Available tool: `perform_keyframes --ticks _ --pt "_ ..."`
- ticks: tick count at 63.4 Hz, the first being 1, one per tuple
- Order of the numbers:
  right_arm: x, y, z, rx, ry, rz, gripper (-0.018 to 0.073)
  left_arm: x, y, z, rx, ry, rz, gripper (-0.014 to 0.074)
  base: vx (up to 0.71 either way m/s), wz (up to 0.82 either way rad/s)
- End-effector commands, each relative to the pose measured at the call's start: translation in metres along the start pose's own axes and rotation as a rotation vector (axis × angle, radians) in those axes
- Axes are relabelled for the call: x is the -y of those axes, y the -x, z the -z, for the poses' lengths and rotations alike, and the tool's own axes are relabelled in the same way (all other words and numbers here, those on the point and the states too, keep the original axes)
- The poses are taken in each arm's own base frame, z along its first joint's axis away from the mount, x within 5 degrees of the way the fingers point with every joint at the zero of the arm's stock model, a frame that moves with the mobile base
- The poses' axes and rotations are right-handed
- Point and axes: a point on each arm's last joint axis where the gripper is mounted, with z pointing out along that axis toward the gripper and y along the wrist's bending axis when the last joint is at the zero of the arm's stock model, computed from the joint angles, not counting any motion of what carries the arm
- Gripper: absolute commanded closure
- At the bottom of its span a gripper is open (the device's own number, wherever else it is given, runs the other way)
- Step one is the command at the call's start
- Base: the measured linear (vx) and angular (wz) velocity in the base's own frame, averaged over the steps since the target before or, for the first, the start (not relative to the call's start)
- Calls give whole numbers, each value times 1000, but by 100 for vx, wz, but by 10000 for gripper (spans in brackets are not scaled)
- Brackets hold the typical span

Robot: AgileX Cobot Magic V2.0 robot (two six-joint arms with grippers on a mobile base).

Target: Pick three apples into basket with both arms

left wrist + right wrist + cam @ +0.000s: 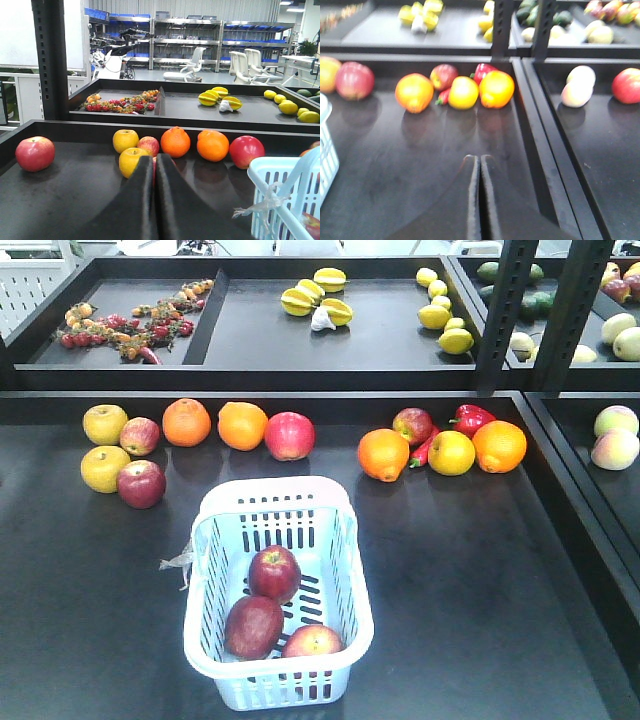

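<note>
Front view, basket: we see the pale blue-white slotted plastic basket (pixel 279 595) standing on the dark desk (pixel 470 570), near the front and a little left of centre.
Front view, apples: the three deep red apples (pixel 274 573) lie inside the basket, one at the middle, two nearer us, close together.
Front view, far row: behind the basket we count two yellow apples (pixel 105 424), two more red apples (pixel 141 483), two oranges (pixel 187 422) and a large red apple (pixel 290 435); to the right sit more oranges and a red pepper (pixel 471 418).
Front view, hands: neither hand shows here.
Left wrist view, left hand: we find the left hand (pixel 154 172) with its two dark fingers pressed together, gripping nothing, above the desk.
Left wrist view, basket: its rim and handle stand at the right edge, apart from the hand.
Right wrist view, right hand: the right hand (pixel 480 165) has its fingers closed on each other and empty, over bare desk.
Right wrist view, basket: only a corner shows at the far left edge, well apart from the hand.
</note>
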Motion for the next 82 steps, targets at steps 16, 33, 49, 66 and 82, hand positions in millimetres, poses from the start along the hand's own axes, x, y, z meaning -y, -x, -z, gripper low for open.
perform_keyframes --ticks 16,33,49,66,82 --pt "-5 -8 19 263 52 41 568 0 0 1 70 -6 17 603 0 0" --pt "-5 -28 25 382 52 36 568 0 0 1 70 -6 17 603 0 0" --pt "-5 -34 30 456 51 30 568 0 0 1 70 -6 17 603 0 0" --pt "-5 -34 30 451 52 24 568 0 0 1 70 -6 17 603 0 0" --pt "-5 -34 30 451 52 24 568 0 0 1 70 -6 17 603 0 0"
